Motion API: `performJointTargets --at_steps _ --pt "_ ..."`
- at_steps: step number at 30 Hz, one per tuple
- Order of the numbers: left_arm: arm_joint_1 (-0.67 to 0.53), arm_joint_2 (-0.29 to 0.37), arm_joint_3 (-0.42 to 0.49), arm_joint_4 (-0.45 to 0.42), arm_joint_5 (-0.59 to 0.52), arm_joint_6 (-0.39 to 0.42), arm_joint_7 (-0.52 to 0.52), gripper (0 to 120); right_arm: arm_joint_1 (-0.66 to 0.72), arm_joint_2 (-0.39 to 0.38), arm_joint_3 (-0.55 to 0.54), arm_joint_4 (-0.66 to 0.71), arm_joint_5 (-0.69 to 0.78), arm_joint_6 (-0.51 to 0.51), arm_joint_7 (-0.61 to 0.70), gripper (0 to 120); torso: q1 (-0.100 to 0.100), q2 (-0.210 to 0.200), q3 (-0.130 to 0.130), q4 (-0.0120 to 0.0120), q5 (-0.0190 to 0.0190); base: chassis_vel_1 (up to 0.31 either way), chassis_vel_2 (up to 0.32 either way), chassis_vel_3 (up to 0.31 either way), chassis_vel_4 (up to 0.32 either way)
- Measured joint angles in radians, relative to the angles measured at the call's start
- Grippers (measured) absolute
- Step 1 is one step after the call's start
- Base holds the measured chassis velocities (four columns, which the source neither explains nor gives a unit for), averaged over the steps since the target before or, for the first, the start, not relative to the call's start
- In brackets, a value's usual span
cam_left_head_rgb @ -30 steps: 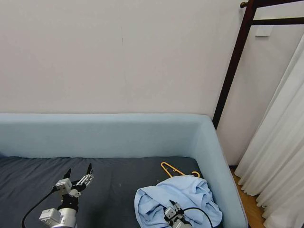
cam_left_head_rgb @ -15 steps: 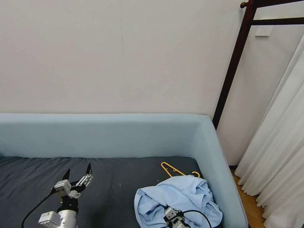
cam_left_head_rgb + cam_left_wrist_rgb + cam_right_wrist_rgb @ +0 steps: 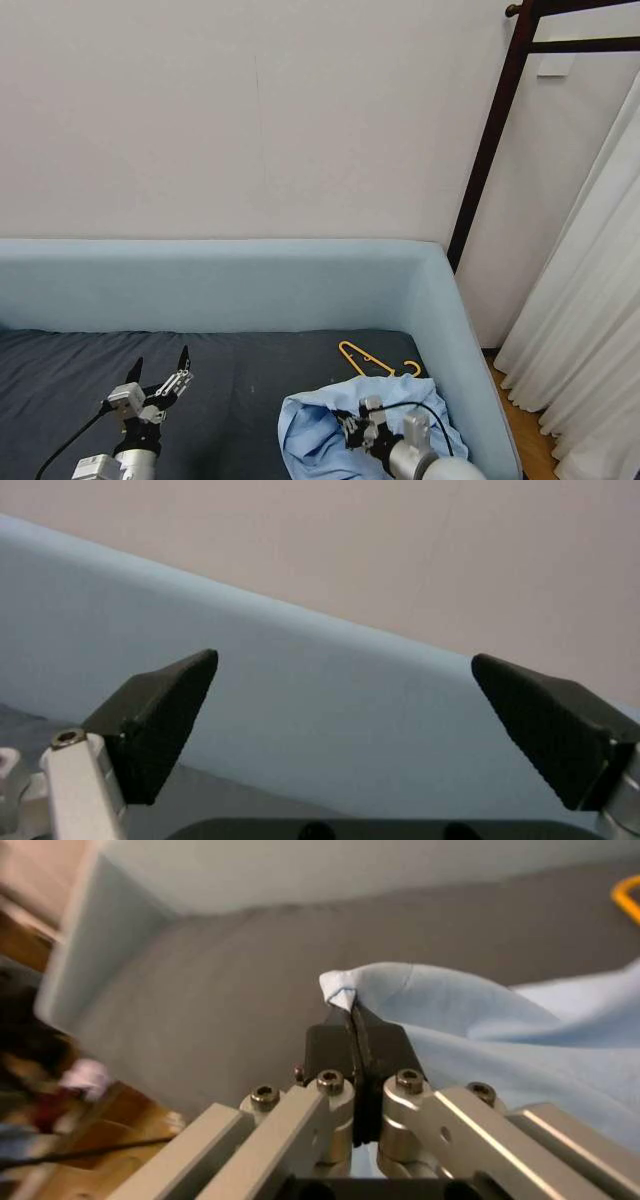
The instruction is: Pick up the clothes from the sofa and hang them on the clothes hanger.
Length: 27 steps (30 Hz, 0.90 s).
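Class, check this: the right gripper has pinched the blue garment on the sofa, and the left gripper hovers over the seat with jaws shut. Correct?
No. The left gripper has its jaws open, as the left wrist view shows. The right gripper does pinch the blue garment.

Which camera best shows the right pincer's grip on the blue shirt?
The right wrist view: close up, the right pincer is shut on a fold of the blue shirt. The head view shows it small, on the shirt heap. The left wrist view faces the sofa backrest past the open left pincer.
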Motion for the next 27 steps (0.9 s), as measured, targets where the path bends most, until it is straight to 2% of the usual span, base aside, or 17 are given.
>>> performJointTargets --at_steps 2,5,9,12,13,15,17,21,22,24,26,27 --pt "0.002 -0.001 -0.001 -0.001 0.000 -0.002 0.001 100 0.000 -0.006 0.003 0.025 0.040 -0.014 0.016 0 0.000 0.000 0.000 -0.0001 0.0000 0.000 0.000 0.000 0.000" --pt "0.004 -0.002 -0.007 -0.002 0.001 -0.004 0.001 100 -0.002 -0.027 0.003 0.124 0.173 -0.080 0.082 0 0.000 0.000 0.000 -0.0002 -0.0001 0.000 0.000 0.000 0.000" --pt "0.007 -0.007 -0.009 -0.002 0.007 -0.004 0.001 100 0.038 -0.035 -0.019 0.116 0.200 -0.101 0.113 0 0.000 0.000 0.000 -0.0003 0.0000 0.000 0.000 0.000 0.000" --pt "0.014 -0.014 -0.010 -0.001 0.020 -0.005 0.001 100 0.138 -0.038 -0.058 -0.014 0.132 -0.117 0.117 0 0.000 0.000 0.000 0.0000 -0.0002 0.000 0.000 0.000 0.000" --pt "0.014 -0.014 -0.010 -0.001 0.020 -0.005 0.001 100 0.138 -0.038 -0.058 -0.014 0.132 -0.117 0.117 0 0.000 0.000 0.000 0.0000 -0.0002 0.000 0.000 0.000 0.000" --pt "0.022 -0.020 -0.015 0.000 0.028 -0.006 0.001 100 0.227 -0.030 -0.092 -0.161 0.016 -0.125 0.048 0 0.000 0.000 0.000 -0.0002 -0.0001 0.000 0.000 0.000 0.000" --pt "0.024 -0.021 -0.016 0.000 0.029 -0.006 0.001 100 0.253 -0.025 -0.101 -0.204 -0.013 -0.127 0.030 0 0.000 0.000 0.000 -0.0001 0.0001 0.000 0.000 0.000 0.000" --pt "0.044 -0.025 -0.046 -0.001 0.033 -0.008 0.002 100 0.449 0.017 -0.153 -0.500 -0.216 -0.134 -0.109 0 0.000 0.000 0.000 0.0002 -0.0001 0.000 0.000 0.000 0.000" --pt "0.044 -0.025 -0.046 -0.001 0.033 -0.008 0.002 100 0.449 0.017 -0.153 -0.500 -0.216 -0.134 -0.109 0 0.000 0.000 0.000 0.0002 -0.0001 0.000 0.000 0.000 0.000" --pt "0.051 -0.025 -0.059 -0.002 0.033 -0.009 0.002 100 0.518 0.033 -0.176 -0.614 -0.314 -0.110 -0.168 0 0.000 0.000 0.000 0.0001 -0.0002 0.000 0.000 0.000 0.000" --pt "0.055 -0.028 -0.066 -0.003 0.033 -0.009 0.002 100 0.565 0.050 -0.205 -0.724 -0.414 -0.034 -0.207 0 0.000 0.000 0.000 0.0000 -0.0002 0.000 0.000 0.000 0.000" --pt "0.055 -0.028 -0.066 -0.003 0.033 -0.009 0.002 100 0.565 0.050 -0.205 -0.724 -0.414 -0.034 -0.207 0 0.000 0.000 0.000 0.0000 -0.0002 0.000 0.000 0.000 0.000"
